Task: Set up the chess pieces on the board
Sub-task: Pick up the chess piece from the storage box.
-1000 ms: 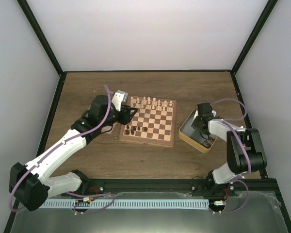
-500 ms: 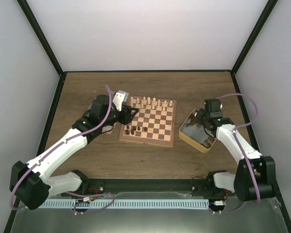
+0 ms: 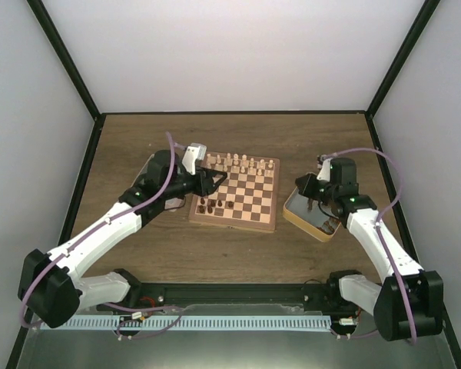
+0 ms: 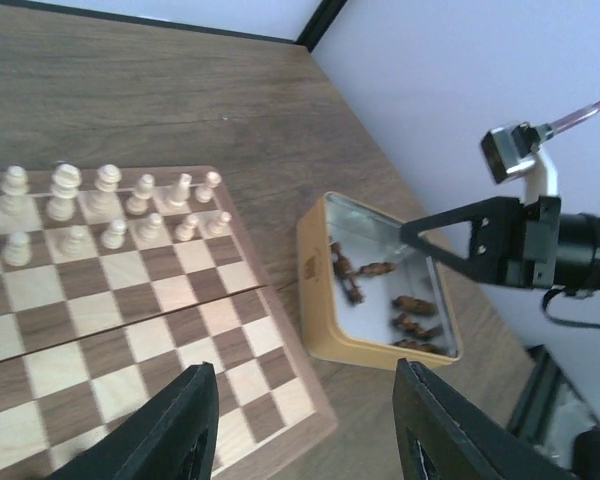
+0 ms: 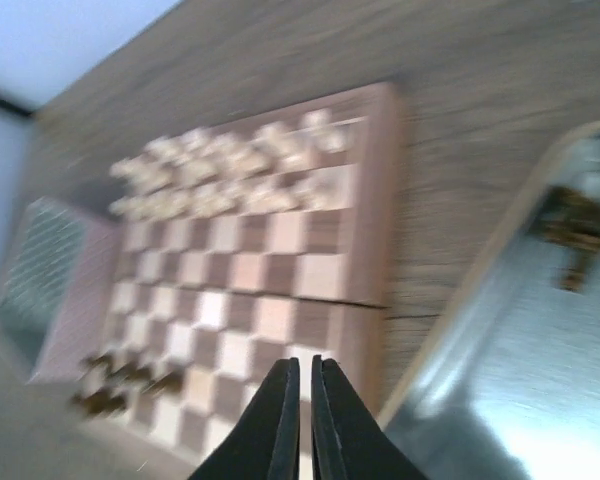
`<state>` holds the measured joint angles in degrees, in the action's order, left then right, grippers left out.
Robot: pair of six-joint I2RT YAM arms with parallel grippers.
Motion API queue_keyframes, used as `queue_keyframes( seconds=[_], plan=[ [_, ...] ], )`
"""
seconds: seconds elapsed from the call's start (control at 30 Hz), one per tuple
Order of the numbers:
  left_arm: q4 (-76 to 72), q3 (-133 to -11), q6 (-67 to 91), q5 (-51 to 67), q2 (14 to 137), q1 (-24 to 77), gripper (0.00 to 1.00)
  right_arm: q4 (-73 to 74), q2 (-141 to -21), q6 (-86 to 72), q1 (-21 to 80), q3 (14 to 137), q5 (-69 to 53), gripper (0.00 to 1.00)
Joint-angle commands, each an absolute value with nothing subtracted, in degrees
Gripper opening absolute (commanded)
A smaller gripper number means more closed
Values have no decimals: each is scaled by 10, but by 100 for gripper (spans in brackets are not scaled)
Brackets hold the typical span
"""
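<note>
The left gripper [image 4: 302, 385] hovers over the board [image 3: 250, 201], jaws spread and empty. The right gripper [image 5: 300, 365], jaws pressed together, hangs above the tin [image 4: 318, 300]. A few dark chess pieces [image 3: 213, 205] stand at the board's near-left corner, and others lie in the tin.

The right wrist view is blurred throughout. The board [image 5: 280, 270] looks soft, the pale chessmen [image 5: 230, 170] on its far rows run together, and the dark chess pieces [image 5: 120, 385] at its near left corner are smudges. The tin [image 5: 520, 400] is cut off at the right edge. In the left wrist view the board runs off the left and bottom edges. From above, the pieces are too small to tell apart.
</note>
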<state>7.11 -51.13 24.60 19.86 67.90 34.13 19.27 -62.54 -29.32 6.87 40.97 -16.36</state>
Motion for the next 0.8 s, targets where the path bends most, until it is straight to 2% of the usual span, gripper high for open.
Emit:
queue_keyframes(
  seconds=[0.0,0.1,0.2,0.27,0.3,0.37,0.43,0.47,0.53,0.77],
  plan=[
    [0,-505,338,252,689,345,51,75,-599,-248,77,388,-414,4],
    [-39,-498,381,283,692,347,53,6,-587,-253,101,374,-493,3],
    [-70,-491,409,304,696,350,55,-20,-585,-264,120,378,-484,6],
    [-73,-485,411,296,696,351,55,29,-591,-273,120,395,-393,11],
    [-70,-482,408,289,694,351,55,73,-599,-285,120,409,-311,18],
    [-56,-480,403,272,691,351,55,161,-618,-316,120,432,-105,25],
    [-46,-479,384,258,688,351,55,221,-640,-351,119,438,18,36],
    [-41,-479,381,253,688,351,55,239,-651,-365,118,435,58,37],
    [-37,-479,374,248,687,351,55,253,-671,-380,114,423,89,39],
    [-32,-481,366,244,695,351,55,218,-761,-384,107,406,84,42]
  ],
)
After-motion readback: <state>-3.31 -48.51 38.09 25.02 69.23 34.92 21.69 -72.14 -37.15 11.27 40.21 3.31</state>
